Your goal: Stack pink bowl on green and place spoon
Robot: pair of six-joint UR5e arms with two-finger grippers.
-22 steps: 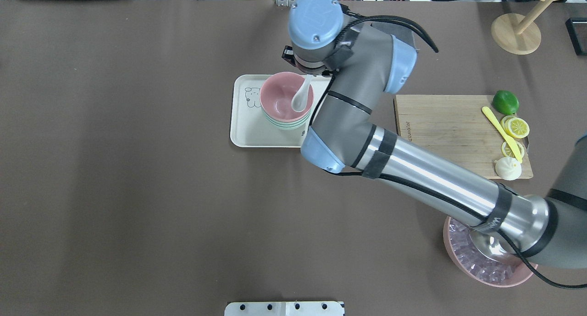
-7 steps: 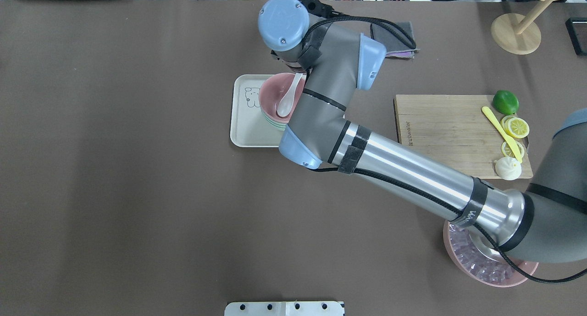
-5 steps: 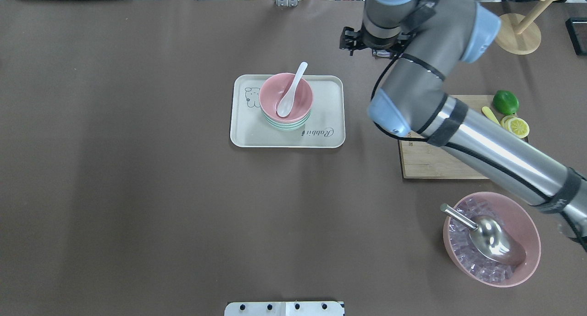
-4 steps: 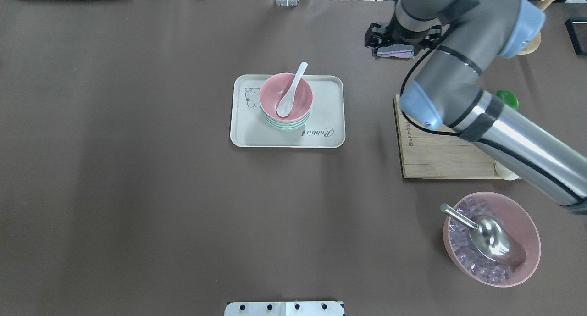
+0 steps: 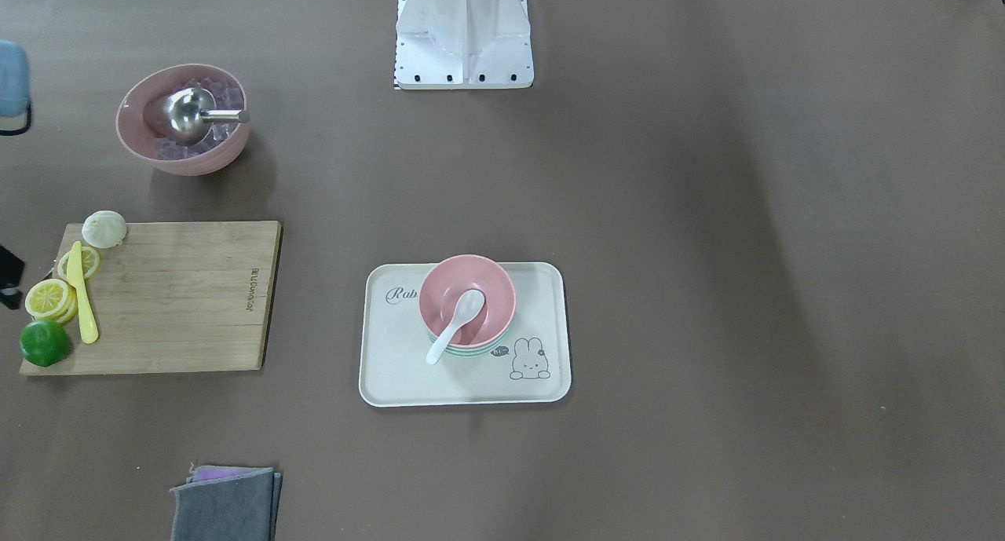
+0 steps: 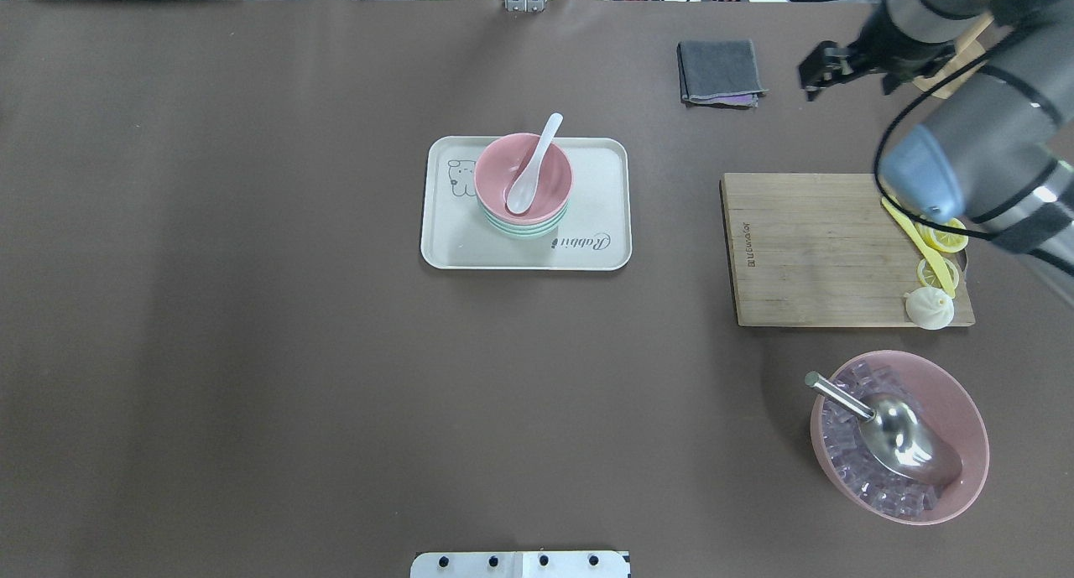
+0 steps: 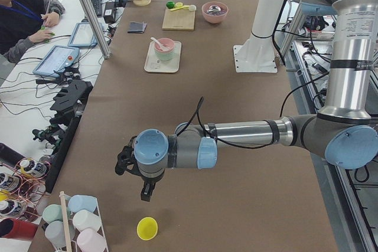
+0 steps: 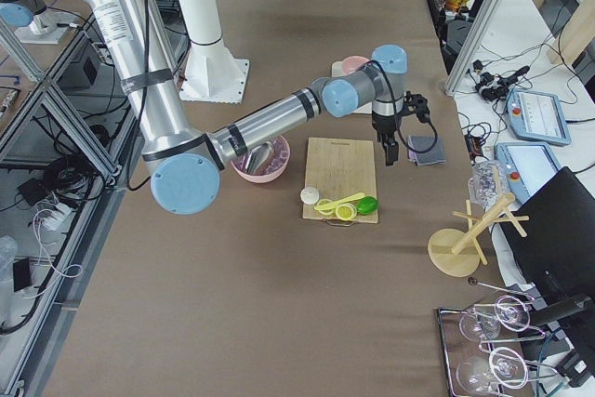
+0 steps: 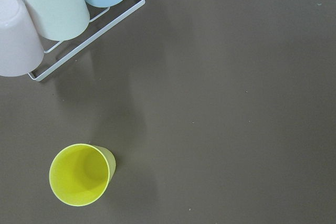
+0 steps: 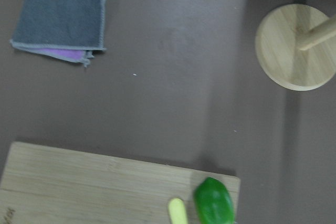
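Observation:
The pink bowl (image 6: 495, 171) sits stacked on the green bowl (image 6: 524, 228) on a cream tray (image 6: 596, 200) at mid-table. The stack also shows in the front-facing view (image 5: 447, 290). A white spoon (image 6: 529, 171) lies in the pink bowl, its handle over the far rim. My right gripper (image 6: 821, 73) is open and empty, high above the table's far right, well away from the tray. My left gripper (image 7: 133, 180) shows only in the exterior left view, above a yellow cup (image 7: 147, 228). It is open.
A wooden cutting board (image 6: 814, 242) with lemon slices, a yellow knife and a lime (image 5: 43, 342) lies right of the tray. A large pink bowl of ice with a metal scoop (image 6: 898, 435) stands near right. A grey cloth (image 6: 720, 72) and a wooden stand (image 10: 294, 45) are at far right.
My right gripper has let go of the spoon and swung away to the far right. The spoon now rests in the pink bowl. The bowls have not moved.

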